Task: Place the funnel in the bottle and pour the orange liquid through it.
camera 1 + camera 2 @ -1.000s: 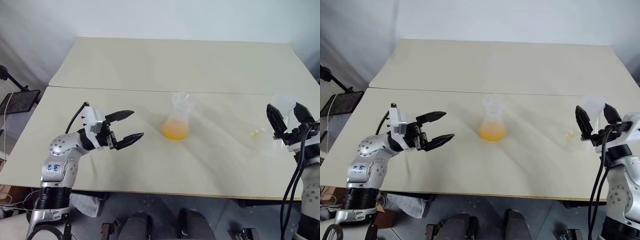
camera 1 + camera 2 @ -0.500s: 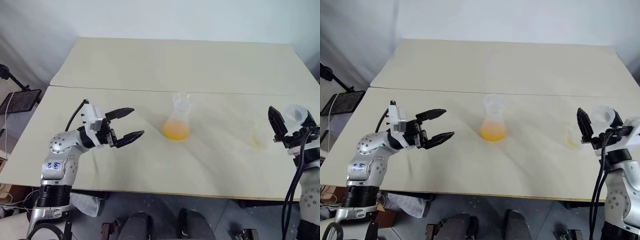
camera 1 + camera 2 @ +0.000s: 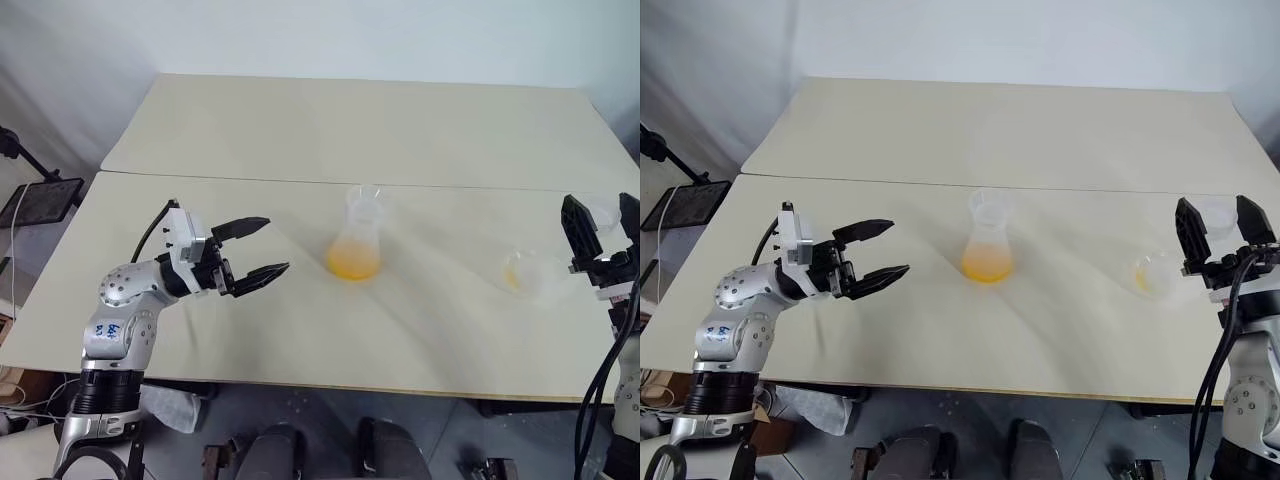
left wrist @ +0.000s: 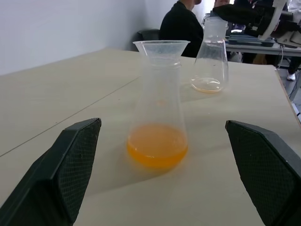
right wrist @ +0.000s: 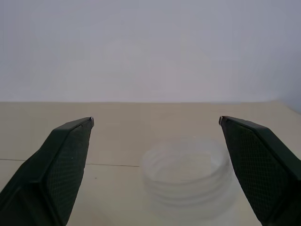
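From where I stand the pour looks finished: the clear conical bottle with the narrow neck (image 4: 157,101) sits mid-way across the pale beige surface (image 3: 300,130), the small clear plastic funnel (image 4: 161,48) is seated in its mouth, and the bright orange liquid (image 4: 157,150) lies as a shallow pool in its base. Off to the robot's right stands a second clear long-necked flask (image 4: 210,61) with only a thin orange film left in its bottom. The right tool (image 3: 1217,215) has its black fingers spread wide either side of that flask's mouth, gripping nothing. The step in hand, I'd judge, is getting that tool clear. It should draw back or up along the neck with the fingers kept wide, since a brush against the rim could tip the light, empty glass. The left tool (image 3: 272,245) is open too, pointed at the bottle from well apart. It is best kept there, as the funnel makes the bottle top-heavy. The glassware shows no brand or label; a small handwritten mark on the left arm's silver casing (image 3: 108,330) is too small to read
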Available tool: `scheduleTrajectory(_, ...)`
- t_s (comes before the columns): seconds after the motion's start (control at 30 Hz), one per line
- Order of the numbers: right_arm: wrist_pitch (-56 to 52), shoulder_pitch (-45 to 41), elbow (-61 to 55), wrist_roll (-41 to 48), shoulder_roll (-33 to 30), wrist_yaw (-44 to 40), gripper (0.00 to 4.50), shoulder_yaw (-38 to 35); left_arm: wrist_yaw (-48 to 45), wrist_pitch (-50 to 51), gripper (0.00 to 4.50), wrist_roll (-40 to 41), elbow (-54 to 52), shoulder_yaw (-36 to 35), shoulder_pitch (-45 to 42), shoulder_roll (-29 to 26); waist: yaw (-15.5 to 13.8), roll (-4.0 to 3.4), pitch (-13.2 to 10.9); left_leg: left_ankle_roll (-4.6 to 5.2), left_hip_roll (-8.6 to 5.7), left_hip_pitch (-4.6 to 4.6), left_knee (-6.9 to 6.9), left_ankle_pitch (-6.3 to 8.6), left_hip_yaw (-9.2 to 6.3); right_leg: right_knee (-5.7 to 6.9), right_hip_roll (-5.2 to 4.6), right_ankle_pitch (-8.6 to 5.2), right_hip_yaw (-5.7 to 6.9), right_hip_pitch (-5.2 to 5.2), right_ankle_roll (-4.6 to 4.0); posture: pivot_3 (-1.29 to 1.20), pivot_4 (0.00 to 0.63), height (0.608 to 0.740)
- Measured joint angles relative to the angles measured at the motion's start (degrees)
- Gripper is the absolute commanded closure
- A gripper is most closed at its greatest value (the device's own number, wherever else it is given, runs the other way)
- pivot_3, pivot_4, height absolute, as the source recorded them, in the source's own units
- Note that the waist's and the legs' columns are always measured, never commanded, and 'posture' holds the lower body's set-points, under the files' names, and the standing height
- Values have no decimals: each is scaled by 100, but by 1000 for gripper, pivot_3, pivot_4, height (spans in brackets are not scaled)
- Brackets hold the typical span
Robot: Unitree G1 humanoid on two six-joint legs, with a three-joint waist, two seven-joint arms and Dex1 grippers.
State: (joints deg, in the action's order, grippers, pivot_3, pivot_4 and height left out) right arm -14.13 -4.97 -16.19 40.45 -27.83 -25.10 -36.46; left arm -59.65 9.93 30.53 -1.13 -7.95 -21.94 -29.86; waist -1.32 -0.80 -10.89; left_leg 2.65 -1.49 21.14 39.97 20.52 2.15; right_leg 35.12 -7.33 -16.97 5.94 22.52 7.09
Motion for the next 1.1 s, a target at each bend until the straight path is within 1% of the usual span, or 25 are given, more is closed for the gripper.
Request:
scheduleTrajectory(0.1,-92,-1,31,176,-54,-14,21,-4,-1,1,0,0,4,0,-18,0,3,0,0,0,0,0,0,0,0,0,0,0,0,0,0,0,150,740)
scheduleTrajectory(0.27,-56,-14,102,170,-178,-34,21,-49,-3,1,0,0,44,1,-31,24,-2,0,0,0,0,0,0,0,0,1,0,0,1,0,0,0,150,740)
scheduleTrajectory(0.4,-31,0,226,184,-358,-147,21,-267,-4,1,0,0,172,5,-38,70,-4,0,0,1,-1,1,0,-1,0,-2,0,0,2,-1,0,0,150,740)
scheduleTrajectory(0.53,38,6,322,190,-381,-188,21,-463,-17,1,0,0,175,7,-50,85,-1,0,0,1,0,0,0,-1,1,-1,0,0,2,-1,0,0,150,740)
scheduleTrajectory(0.83,170,132,234,163,-608,-519,21,-503,-98,11,0,0,213,7,-127,93,-6,0,0,3,-1,2,0,-2,1,-3,-1,0,1,-2,0,0,150,740)
scheduleTrajectory(0.97,21,339,-622,247,-1182,-1044,21,-171,-241,89,0,2,214,-23,-155,-145,16,-5,-1,2,10,-1,-2,-1,2,-6,-6,0,1,-1,0,0,150,740)
scheduleTrajectory(1.1,-107,540,-1334,398,-1473,-1562,21,263,-499,104,0,2,219,-88,-74,-510,7,-2,-2,1,14,-1,-1,0,1,-11,-7,0,3,-4,-1,0,150,740)
